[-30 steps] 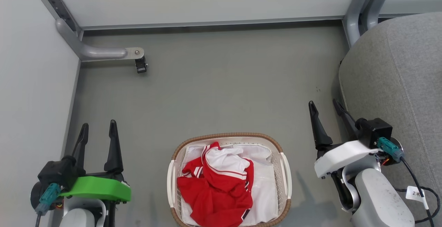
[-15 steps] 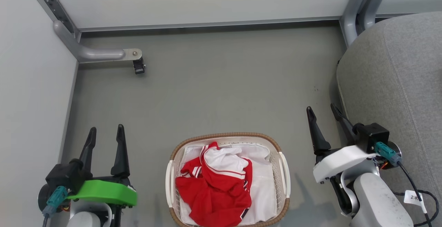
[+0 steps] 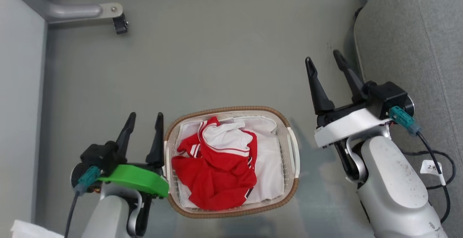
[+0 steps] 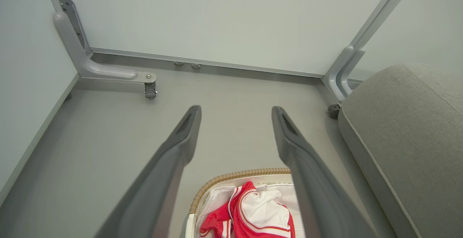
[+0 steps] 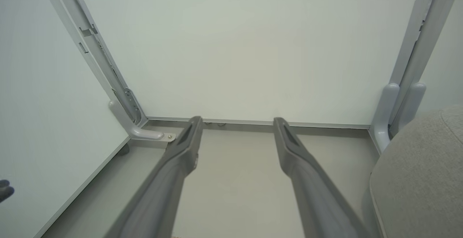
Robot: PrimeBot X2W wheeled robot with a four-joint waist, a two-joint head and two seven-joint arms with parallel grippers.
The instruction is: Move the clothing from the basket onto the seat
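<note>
The red jersey (image 3: 213,173) with white trim lies crumpled in the oval white basket (image 3: 293,147) on the grey floor; its white inner side faces up at the top. The left wrist view catches the jersey (image 4: 249,216) and the basket's brown rim (image 4: 238,175) at the bottom. My left gripper (image 3: 145,117) (image 4: 236,110) is open, just left of the basket, its green wrist cover against the basket's left handle. My right gripper (image 3: 323,56) (image 5: 237,121) is open, off to the basket's right, next to the grey sofa seat (image 3: 416,42) (image 4: 408,129) (image 5: 423,173).
Pale partition walls close off the far side and the left. A grey metal foot with a caster (image 3: 119,24) (image 4: 149,89) juts out at the upper left. Another grey post (image 4: 343,68) (image 5: 398,111) stands by the seat's far corner. A black cable with a tag (image 3: 432,166) hangs off my right arm.
The head camera has tilted down, shifting the whole scene up. My left gripper has moved right, up to the basket's left side. My right gripper has moved a little beside the seat.
</note>
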